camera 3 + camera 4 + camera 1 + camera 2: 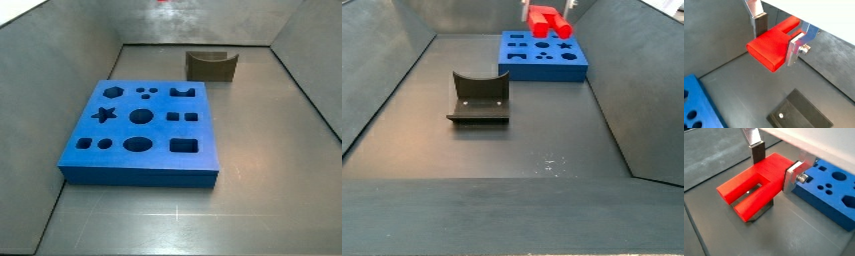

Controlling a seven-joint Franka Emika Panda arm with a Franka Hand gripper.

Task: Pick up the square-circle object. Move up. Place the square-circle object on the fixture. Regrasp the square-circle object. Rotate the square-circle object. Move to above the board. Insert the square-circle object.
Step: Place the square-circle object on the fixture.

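I hold the square-circle object (751, 190) clenched in my pincer (777, 36), one silver finger (756, 150) on each flank of its solid head so the two prongs jut free. In a side view the red piece (544, 20) hangs high above the far end of the board (543, 55), clear of its holes. The fixture (478, 98) stands on the floor well nearer the camera than the board, its curved notch empty. I judge I am lifted this high so the piece can travel to the fixture without snagging the board.
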